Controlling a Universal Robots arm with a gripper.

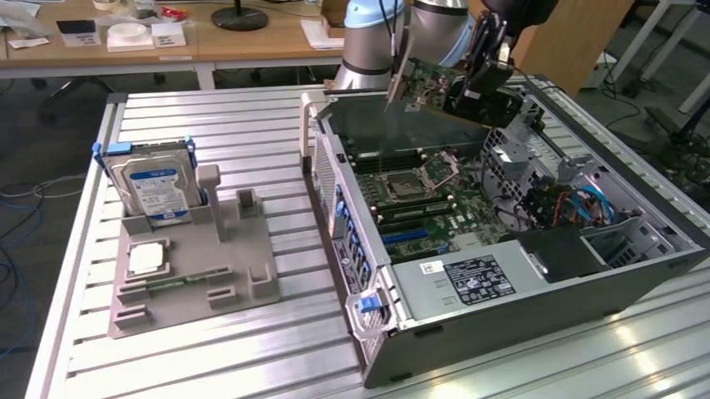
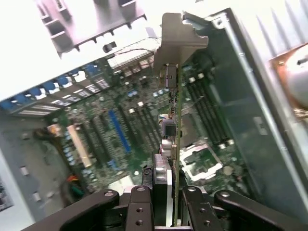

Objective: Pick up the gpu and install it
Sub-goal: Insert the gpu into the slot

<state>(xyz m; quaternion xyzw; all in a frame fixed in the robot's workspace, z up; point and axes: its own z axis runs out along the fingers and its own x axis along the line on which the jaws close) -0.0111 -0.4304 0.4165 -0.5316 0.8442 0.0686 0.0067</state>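
The gpu (image 1: 427,83) is a thin green-and-dark card with a pale metal end bracket (image 1: 395,87), held tilted in the air above the open computer case (image 1: 577,274). My gripper (image 1: 471,79) is shut on the card's inner end. In the wrist view the gpu (image 2: 172,130) runs edge-on away from the black fingers (image 2: 139,211), its silvery bracket (image 2: 179,36) at the far end. Below it lies the green motherboard (image 2: 120,130) with a blue slot (image 2: 119,130) and the processor socket (image 2: 204,161). The card hangs apart from the board.
A grey parts holder (image 1: 222,266) sits on the slatted metal table (image 1: 199,357) at the exterior view's left, carrying a silver hard drive with blue label (image 1: 155,187), a processor chip (image 1: 146,259) and a narrow memory stick (image 1: 183,281). A wooden desk (image 1: 166,41) stands behind.
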